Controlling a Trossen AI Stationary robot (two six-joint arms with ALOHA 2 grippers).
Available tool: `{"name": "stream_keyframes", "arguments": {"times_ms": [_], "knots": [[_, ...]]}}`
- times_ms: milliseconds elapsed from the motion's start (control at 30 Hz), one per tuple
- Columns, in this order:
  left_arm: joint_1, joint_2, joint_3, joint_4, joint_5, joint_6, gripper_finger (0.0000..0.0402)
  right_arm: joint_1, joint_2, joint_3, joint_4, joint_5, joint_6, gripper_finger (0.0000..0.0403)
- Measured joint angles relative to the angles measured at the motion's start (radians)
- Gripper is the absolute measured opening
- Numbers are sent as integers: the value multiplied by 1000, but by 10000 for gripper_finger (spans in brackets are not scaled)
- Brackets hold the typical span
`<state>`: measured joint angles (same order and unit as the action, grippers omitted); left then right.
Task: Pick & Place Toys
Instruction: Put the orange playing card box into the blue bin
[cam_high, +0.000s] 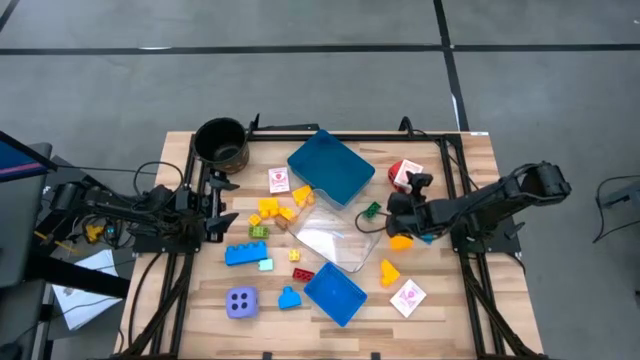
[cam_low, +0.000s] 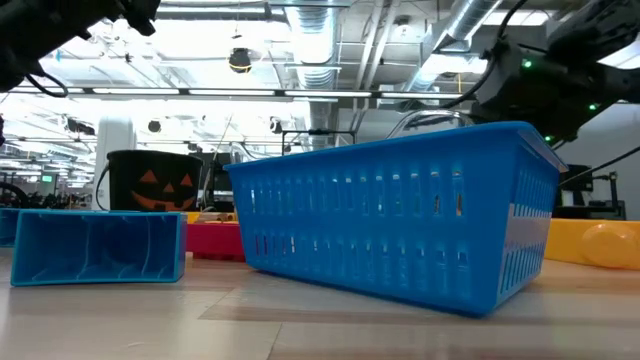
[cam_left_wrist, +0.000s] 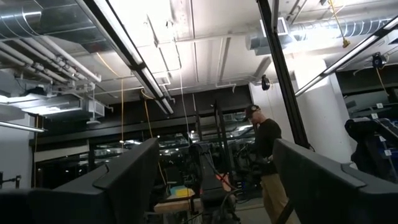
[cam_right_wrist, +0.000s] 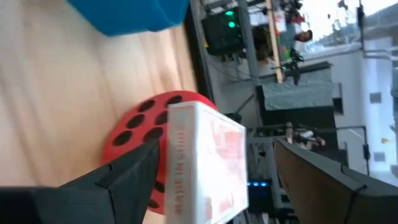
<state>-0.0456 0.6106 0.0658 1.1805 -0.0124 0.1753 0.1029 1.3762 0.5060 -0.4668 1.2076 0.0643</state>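
On table: 1 die (cam_high: 241, 301) | 3 card boxes | ~10 bricks (cam_high: 246, 254) | both tools (cam_high: 408, 200) open

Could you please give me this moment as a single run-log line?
left gripper: open, empty, left edge | right gripper: open, beside round red toy and card box | bricks: loose on table

Taking the clear sheet (cam_high: 335, 240) at mid-table as landmark: yellow bricks (cam_high: 272, 211) clustered just off its left edge, with a green brick (cam_high: 259, 231) and a long blue brick (cam_high: 244, 253) beyond them. A small red brick (cam_high: 302, 273) lay near its lower-left corner. The lavender die (cam_high: 240, 301) sat well down-left. The round red toy (cam_high: 404, 172), a white red-printed card (cam_right_wrist: 208, 163) box against it, stood up-right. Another card (cam_high: 408, 297) box lay down-right, a third (cam_high: 279, 180) up-left.
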Motion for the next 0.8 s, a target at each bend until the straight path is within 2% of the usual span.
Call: {"name": "stream_keyframes", "arguments": {"times_ms": [567,700,800], "knots": [[0,0,0,-14,-1,0,303,-22,0,0,-4,-4,7,302],[0,0,0,-14,-1,0,303,-21,0,0,-4,-5,7,276],[0,0,0,-14,-2,0,303,-21,0,0,-4,-6,8,242]]}}
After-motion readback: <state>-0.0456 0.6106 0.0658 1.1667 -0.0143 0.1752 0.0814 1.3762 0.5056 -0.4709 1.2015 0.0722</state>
